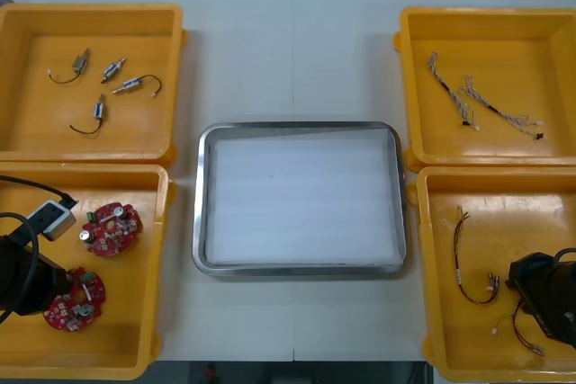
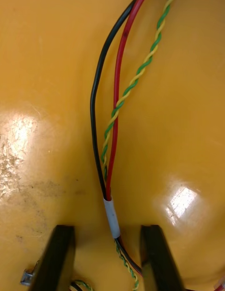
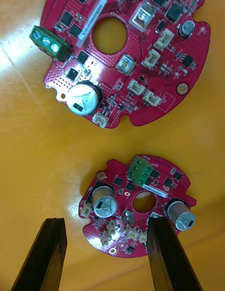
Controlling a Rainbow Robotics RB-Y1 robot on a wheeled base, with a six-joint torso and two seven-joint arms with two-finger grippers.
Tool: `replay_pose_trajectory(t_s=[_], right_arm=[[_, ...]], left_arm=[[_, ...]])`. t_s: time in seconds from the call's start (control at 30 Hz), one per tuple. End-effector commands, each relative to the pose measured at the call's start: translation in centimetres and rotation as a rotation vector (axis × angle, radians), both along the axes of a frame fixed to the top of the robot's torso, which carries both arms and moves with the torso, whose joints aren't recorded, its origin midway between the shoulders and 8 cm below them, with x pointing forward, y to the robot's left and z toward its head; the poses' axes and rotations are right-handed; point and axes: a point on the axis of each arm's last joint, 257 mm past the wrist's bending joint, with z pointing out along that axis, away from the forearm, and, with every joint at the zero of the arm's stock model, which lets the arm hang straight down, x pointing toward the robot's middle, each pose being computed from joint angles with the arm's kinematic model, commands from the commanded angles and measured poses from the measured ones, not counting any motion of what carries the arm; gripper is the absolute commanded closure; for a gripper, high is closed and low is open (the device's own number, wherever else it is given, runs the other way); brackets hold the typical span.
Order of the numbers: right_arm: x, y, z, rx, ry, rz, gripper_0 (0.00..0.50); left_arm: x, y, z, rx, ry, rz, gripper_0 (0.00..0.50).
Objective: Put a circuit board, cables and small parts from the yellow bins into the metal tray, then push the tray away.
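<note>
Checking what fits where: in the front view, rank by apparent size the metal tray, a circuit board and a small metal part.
Largest to smallest:
1. metal tray
2. the farther circuit board
3. small metal part
All lie on one table, so nearness hardly matters.

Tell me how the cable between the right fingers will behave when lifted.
Likely floppy: the cable is thin loose wires bound by a white sleeve, so both ends should droop. Probably light; the open right gripper straddles the sleeve.
</note>
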Motion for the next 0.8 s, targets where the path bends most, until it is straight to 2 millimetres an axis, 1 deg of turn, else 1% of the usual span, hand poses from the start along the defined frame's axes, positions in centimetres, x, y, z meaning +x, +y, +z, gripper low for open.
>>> replay_pose_trajectory(t_s=[0.03, 0.07, 0.1, 0.13, 0.3, 0.47, 0.57, 0.63, 0.67, 0.77, 0.8], right_arm=[[-1.6, 0.5, -1.7, 0.001, 0.043, 0.028, 0.384], [-1.6, 0.4, -1.7, 0.000, 0.043, 0.028, 0.426], [-1.6, 0.3, -1.6, -0.003, 0.043, 0.027, 0.485], [-1.6, 0.3, -1.6, -0.004, 0.043, 0.027, 0.500], [-1.6, 0.1, -1.6, -0.010, 0.043, 0.022, 0.500], [-1.2, -0.6, -0.6, -0.044, 0.027, 0.034, 0.500], [-1.0, -1.2, 1.1, -0.080, 0.014, 0.050, 0.500], [-1.0, -1.6, 2.7, -0.106, 0.008, 0.068, 0.500], [-1.0, -1.6, 3.1, -0.112, 0.005, 0.075, 0.500], [-0.9, -2.1, 5.3, -0.151, -0.012, 0.106, 0.500], [-0.9, -2.2, 5.8, -0.159, -0.017, 0.110, 0.500]], left_arm=[[-0.7, 1.0, -1.0, 0.055, 0.023, -0.073, 0.000], [-0.7, 1.0, -1.0, 0.057, 0.023, -0.074, 0.000], [-0.7, 1.1, -1.2, 0.056, 0.024, -0.075, 0.000], [-0.7, 1.0, -1.3, 0.054, 0.025, -0.079, 0.000], [-0.5, 1.0, -1.7, 0.052, 0.018, -0.089, 0.000], [-0.4, 0.6, -1.7, 0.054, 0.017, -0.103, 0.000], [-0.2, 0.6, -1.8, 0.056, 0.008, -0.107, 0.000], [-0.2, 0.7, -1.9, 0.060, 0.007, -0.107, 0.000], [-0.1, 0.7, -1.8, 0.060, 0.005, -0.108, 0.000], [-0.2, 0.9, -2.1, 0.069, 0.009, -0.113, 0.000], [-0.2, 0.9, -2.2, 0.070, 0.008, -0.112, 0.000]])
